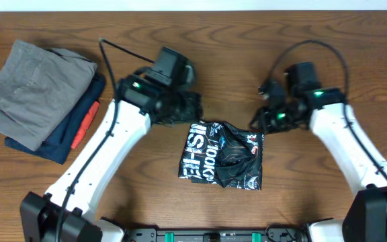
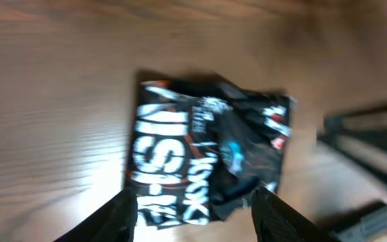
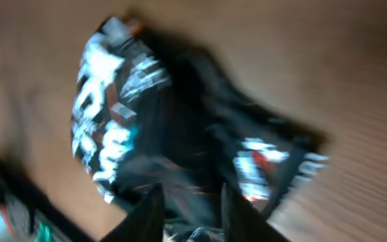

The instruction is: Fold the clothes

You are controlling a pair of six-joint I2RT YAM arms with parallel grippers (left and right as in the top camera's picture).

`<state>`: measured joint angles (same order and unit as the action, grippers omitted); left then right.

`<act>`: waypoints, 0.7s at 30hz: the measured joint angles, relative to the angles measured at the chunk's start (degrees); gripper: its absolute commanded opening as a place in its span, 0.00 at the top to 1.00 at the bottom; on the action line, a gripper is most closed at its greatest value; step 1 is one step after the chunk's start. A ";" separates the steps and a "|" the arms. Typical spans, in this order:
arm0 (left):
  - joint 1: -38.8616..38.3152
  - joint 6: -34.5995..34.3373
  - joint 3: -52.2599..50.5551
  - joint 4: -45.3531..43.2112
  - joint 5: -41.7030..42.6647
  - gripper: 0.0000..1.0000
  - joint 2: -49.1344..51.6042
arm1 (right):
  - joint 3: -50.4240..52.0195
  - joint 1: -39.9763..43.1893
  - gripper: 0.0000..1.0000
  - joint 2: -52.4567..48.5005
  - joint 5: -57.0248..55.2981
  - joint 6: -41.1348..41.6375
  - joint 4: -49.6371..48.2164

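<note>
The black jersey (image 1: pixel 224 156) with large white lettering lies bunched in a rough folded square at the table's middle. It also shows in the left wrist view (image 2: pixel 207 154) and, blurred, in the right wrist view (image 3: pixel 153 114). My left gripper (image 1: pixel 182 107) hovers just past the jersey's far left corner, with its fingers (image 2: pixel 193 205) partly open and nothing between them. My right gripper (image 1: pixel 264 122) hovers at the jersey's far right corner. Its fingers (image 3: pixel 188 208) are apart above the dark cloth.
A stack of folded garments sits at the far left: a grey one (image 1: pixel 32 87) on top, a navy one (image 1: pixel 64 142) under it and an orange-red edge (image 1: pixel 86 123) sticking out to the right of the navy one. Bare wooden table (image 1: pixel 314 195) surrounds the jersey.
</note>
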<state>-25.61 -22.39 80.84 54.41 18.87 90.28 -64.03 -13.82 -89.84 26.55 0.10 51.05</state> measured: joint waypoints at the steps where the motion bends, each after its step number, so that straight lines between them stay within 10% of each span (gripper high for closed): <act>1: 0.92 -0.02 -0.52 0.02 -0.17 0.44 0.48 | 0.09 -1.90 0.64 0.00 -0.13 -0.42 -0.09; 21: 2.19 -0.04 -3.67 -0.46 -0.90 0.44 10.82 | 9.27 -18.29 0.58 0.00 -13.57 11.15 -11.74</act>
<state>-23.42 -22.44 77.17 53.95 17.98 101.10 -54.76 -32.12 -89.84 12.97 11.25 39.31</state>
